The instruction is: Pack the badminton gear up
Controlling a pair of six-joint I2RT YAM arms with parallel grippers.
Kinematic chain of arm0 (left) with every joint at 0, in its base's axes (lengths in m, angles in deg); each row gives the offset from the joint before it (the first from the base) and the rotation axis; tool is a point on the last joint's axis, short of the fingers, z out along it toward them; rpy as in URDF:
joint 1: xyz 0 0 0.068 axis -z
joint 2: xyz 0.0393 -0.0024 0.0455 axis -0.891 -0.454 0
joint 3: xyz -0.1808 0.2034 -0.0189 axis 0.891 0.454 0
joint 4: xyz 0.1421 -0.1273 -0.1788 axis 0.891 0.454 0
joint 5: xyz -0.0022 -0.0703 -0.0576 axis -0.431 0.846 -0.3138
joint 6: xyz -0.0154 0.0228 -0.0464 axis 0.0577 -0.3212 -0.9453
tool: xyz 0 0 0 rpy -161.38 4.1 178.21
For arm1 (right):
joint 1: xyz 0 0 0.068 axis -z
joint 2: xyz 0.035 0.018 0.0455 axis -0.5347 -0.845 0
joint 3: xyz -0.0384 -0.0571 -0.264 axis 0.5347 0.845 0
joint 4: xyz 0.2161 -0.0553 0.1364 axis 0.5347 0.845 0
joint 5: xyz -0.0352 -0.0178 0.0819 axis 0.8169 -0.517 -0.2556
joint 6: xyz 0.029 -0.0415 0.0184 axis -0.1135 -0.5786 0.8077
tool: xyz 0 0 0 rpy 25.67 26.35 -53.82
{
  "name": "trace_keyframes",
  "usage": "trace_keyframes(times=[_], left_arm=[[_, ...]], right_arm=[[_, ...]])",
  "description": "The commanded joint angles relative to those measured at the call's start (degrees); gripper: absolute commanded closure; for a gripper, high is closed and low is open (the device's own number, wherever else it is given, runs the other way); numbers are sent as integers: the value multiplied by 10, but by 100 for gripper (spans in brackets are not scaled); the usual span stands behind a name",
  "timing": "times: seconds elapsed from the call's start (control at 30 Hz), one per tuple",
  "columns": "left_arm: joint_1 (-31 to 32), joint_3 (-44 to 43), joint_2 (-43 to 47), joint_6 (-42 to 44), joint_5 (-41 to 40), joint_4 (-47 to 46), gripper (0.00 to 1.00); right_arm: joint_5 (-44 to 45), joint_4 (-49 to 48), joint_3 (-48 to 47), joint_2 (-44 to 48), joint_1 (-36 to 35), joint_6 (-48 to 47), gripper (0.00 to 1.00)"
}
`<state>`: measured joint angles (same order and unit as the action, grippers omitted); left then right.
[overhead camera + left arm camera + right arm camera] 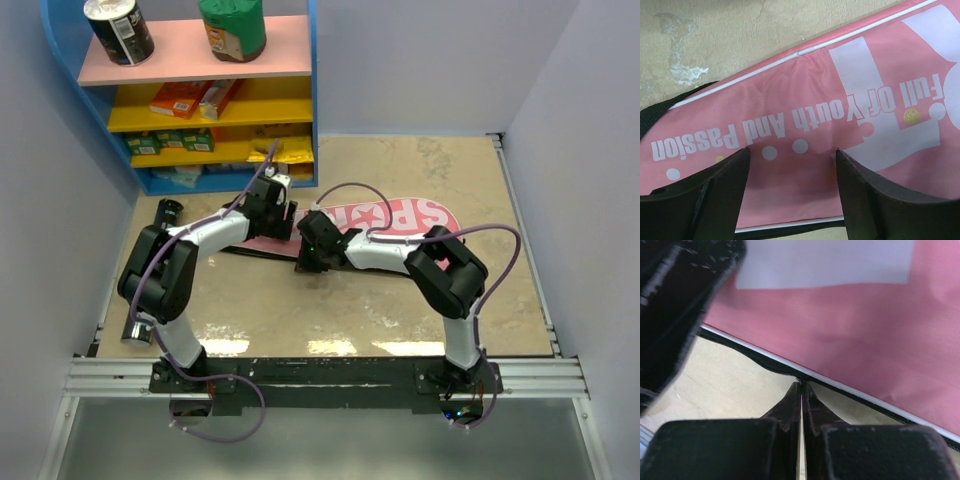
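The pink cover (400,218) with white "SPORT" lettering lies flat on the table's middle. Its narrow end points left under both wrists. My left gripper (283,214) hangs just above that narrow end. In the left wrist view its jaws (790,152) are open over the pink cloth (815,100), with nothing between them. My right gripper (306,263) is at the cover's near side. Its fingers (801,383) are pressed together, tips touching the cover's black edge (765,361). Whether they pinch anything is hidden. A long black tube (166,211) lies at the far left, mostly behind my left arm.
A blue shelf unit (312,100) stands at the back left with snack cans (118,30) on top and boxes (185,98) below. Grey walls close in both sides. A metal rail (320,372) runs along the near edge. My left wrist's dark body (675,315) looms close beside the right gripper.
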<state>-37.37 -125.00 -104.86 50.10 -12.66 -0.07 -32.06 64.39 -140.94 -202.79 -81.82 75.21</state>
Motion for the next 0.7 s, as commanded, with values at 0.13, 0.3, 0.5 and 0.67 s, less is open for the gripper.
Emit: trace_keyframes(times=[0.13,0.3,0.5,0.67], left_arm=[[-48,-44,5,-20,44,27,22],[-79,-75,6,-20,58,18,20],[-82,-95,31,-13,22,74,19],[-82,-52,86,-9,-2,109,18]], right_arm=[[31,10,83,72,-3,1,100],[43,8,134,112,-1,1,100],[73,8,192,159,4,2,100],[62,15,228,198,62,-25,100]])
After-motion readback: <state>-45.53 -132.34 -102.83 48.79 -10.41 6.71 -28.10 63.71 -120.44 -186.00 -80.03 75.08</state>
